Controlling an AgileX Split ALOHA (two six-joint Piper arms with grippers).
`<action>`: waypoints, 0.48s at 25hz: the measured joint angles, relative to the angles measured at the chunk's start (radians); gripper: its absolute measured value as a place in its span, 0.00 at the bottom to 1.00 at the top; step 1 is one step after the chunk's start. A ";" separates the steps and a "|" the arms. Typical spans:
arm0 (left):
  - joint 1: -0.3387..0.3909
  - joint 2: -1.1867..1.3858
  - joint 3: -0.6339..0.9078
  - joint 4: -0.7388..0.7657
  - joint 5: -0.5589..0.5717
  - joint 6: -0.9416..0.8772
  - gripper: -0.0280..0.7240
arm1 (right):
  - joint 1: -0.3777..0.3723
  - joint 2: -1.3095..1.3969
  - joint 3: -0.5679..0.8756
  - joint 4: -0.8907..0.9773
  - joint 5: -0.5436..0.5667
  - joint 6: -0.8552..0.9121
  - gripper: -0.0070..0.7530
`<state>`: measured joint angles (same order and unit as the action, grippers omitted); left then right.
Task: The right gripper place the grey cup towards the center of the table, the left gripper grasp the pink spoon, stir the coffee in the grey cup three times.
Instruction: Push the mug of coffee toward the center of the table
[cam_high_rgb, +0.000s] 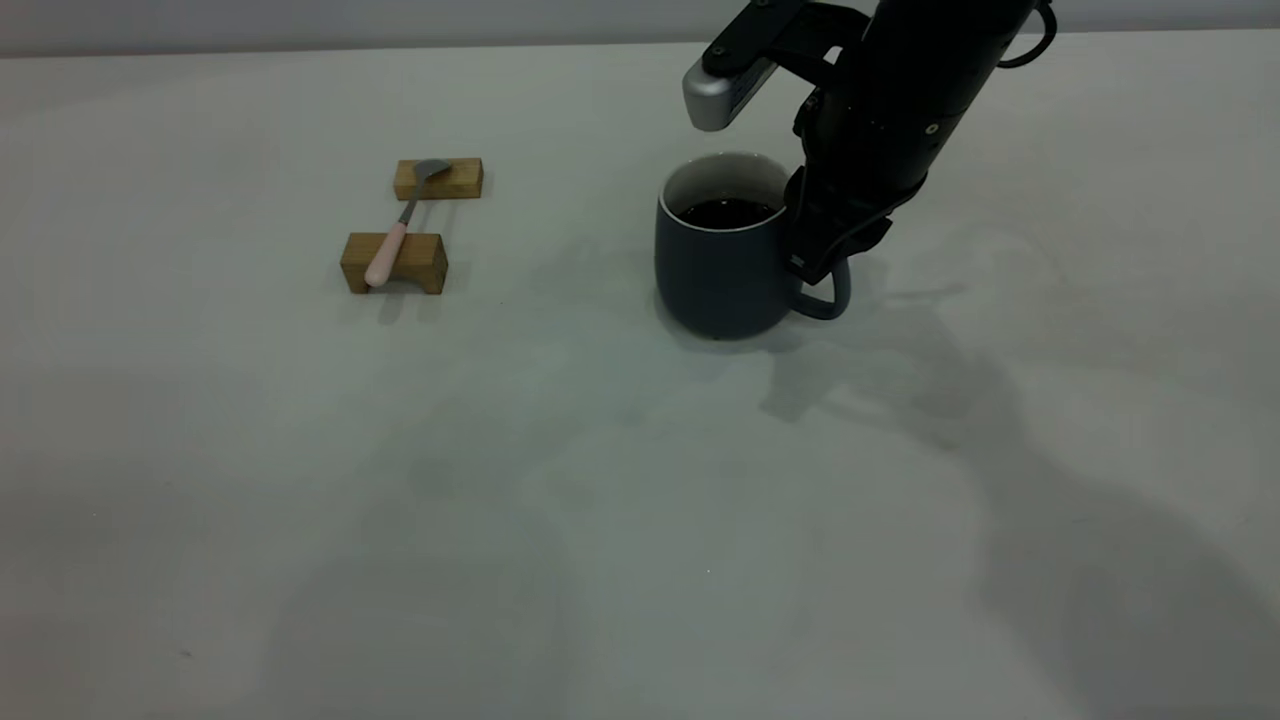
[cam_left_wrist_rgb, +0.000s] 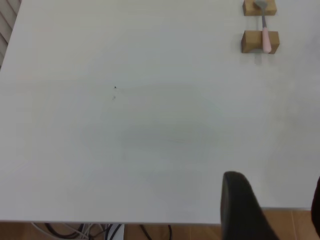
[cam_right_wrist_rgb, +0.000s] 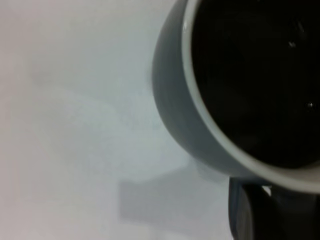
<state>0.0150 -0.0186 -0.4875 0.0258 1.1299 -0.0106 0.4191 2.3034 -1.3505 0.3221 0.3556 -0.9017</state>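
The grey cup (cam_high_rgb: 720, 265) stands on the table (cam_high_rgb: 600, 500), right of centre, with dark coffee (cam_high_rgb: 728, 212) inside. My right gripper (cam_high_rgb: 815, 255) comes down at the cup's right side and is shut on its loop handle (cam_high_rgb: 838, 295). The right wrist view shows the cup's rim (cam_right_wrist_rgb: 200, 110), the coffee (cam_right_wrist_rgb: 255, 75) and one black finger (cam_right_wrist_rgb: 245, 212) at the handle. The pink spoon (cam_high_rgb: 395, 235) lies across two wooden blocks at the left, also visible in the left wrist view (cam_left_wrist_rgb: 265, 35). My left gripper (cam_left_wrist_rgb: 277, 200) hangs open over the table's near edge, far from the spoon.
The spoon's bowl rests on the far wooden block (cam_high_rgb: 438, 180) and its handle on the near one (cam_high_rgb: 395, 265). In the left wrist view the table edge (cam_left_wrist_rgb: 125, 221) borders a wooden floor with cables (cam_left_wrist_rgb: 100, 231).
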 joint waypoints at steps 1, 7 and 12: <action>0.000 0.000 0.000 0.000 0.000 0.000 0.60 | 0.000 0.003 0.000 0.000 -0.001 0.000 0.25; 0.000 0.000 0.000 0.000 0.000 0.000 0.60 | 0.000 0.003 0.000 0.025 -0.002 0.000 0.28; 0.000 0.000 0.000 0.000 0.000 0.000 0.60 | 0.000 0.003 -0.003 0.055 -0.005 0.008 0.51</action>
<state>0.0150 -0.0186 -0.4875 0.0258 1.1299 -0.0106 0.4191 2.3063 -1.3535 0.3767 0.3502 -0.8934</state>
